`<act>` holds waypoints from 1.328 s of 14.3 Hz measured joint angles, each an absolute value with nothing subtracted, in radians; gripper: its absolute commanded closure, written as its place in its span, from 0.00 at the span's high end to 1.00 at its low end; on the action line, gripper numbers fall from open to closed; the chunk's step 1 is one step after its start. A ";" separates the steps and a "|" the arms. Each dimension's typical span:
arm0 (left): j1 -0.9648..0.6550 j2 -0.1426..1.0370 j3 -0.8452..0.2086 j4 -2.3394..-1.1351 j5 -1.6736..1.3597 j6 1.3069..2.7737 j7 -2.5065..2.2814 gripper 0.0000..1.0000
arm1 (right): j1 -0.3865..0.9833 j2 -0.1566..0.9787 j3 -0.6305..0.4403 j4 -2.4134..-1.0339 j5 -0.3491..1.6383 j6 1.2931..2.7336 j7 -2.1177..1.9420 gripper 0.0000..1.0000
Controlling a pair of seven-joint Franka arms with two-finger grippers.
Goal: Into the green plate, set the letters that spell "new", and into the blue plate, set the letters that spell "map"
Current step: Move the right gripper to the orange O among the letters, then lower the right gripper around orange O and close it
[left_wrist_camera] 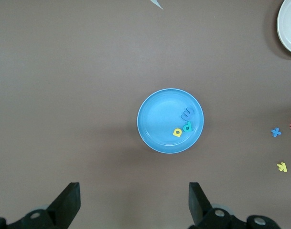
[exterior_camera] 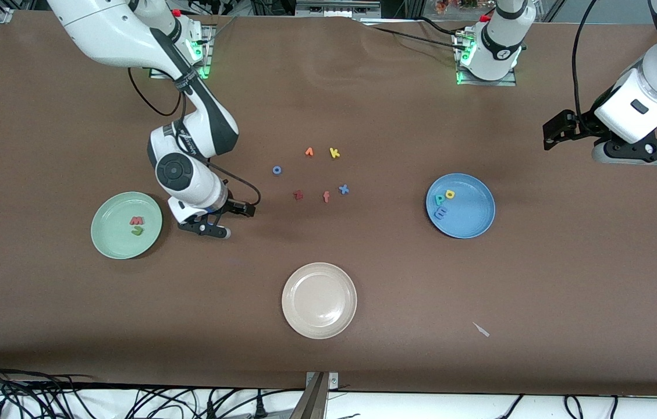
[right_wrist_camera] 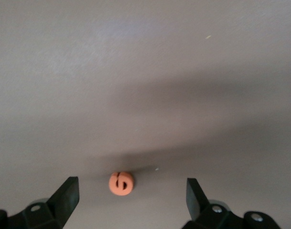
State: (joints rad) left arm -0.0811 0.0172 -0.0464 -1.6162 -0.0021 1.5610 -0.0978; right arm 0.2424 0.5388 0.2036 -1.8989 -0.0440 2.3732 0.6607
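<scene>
Status: right gripper [exterior_camera: 209,228] sits low over the table [exterior_camera: 398,302], just beside the green plate [exterior_camera: 108,237] on the side toward the table's middle. Fingers spread wide, nothing between them. Right wrist view shows the orange e [right_wrist_camera: 120,183] lying on the cloth between the open fingertips [right_wrist_camera: 64,196], nearer one finger, not touched. In the front view the e is hidden under the gripper.

Green plate holds two letters: salmon-red w [exterior_camera: 137,220] and green n [exterior_camera: 138,231], touching or nearly so, n nearer the front camera. Both sit off-centre toward the right gripper.

Blue plate [exterior_camera: 471,224] is toward the left arm's end of the table. It holds all three: yellow a [exterior_camera: 450,194], teal-green p [exterior_camera: 440,200], blue m [exterior_camera: 440,214], clustered close together near the rim on the side toward the table's middle.

Left gripper [exterior_camera: 625,152] hangs high in the air past the blue plate, toward the left arm's end, waiting. Fingers spread, empty. Left wrist view looks down on the blue plate from well above.

Loose letters in the middle of the table, farther from the front camera than both plates: blue o [exterior_camera: 277,170], orange letter [exterior_camera: 309,152], yellow k [exterior_camera: 334,153], dark red z [exterior_camera: 298,195], orange-red f [exterior_camera: 326,196], blue x [exterior_camera: 343,189].

Beige plate [exterior_camera: 305,317] sits nearest the front camera, nothing in it. Small pale scrap [exterior_camera: 481,330] lies on the cloth toward the left arm's end from it.
</scene>
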 measured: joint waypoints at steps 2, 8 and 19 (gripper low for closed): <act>-0.081 0.017 -0.046 -1.616 -0.002 1.561 -0.098 1.00 | 0.261 0.542 0.205 -1.905 -0.044 2.386 0.669 0.99; -0.081 0.017 -0.046 -1.616 -0.002 1.561 -0.098 1.00 | 0.268 0.575 0.205 -1.909 -0.044 2.419 0.670 0.99; -0.081 0.017 -0.046 -1.616 -0.002 1.561 -0.098 1.00 | 0.275 0.591 0.205 -1.909 -0.044 2.422 0.670 0.97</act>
State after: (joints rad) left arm -0.0811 0.0172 -0.0465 -1.6162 -0.0021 1.5609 -0.0981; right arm 0.2746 0.5911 0.2050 -1.9094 -0.0440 2.4218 0.6703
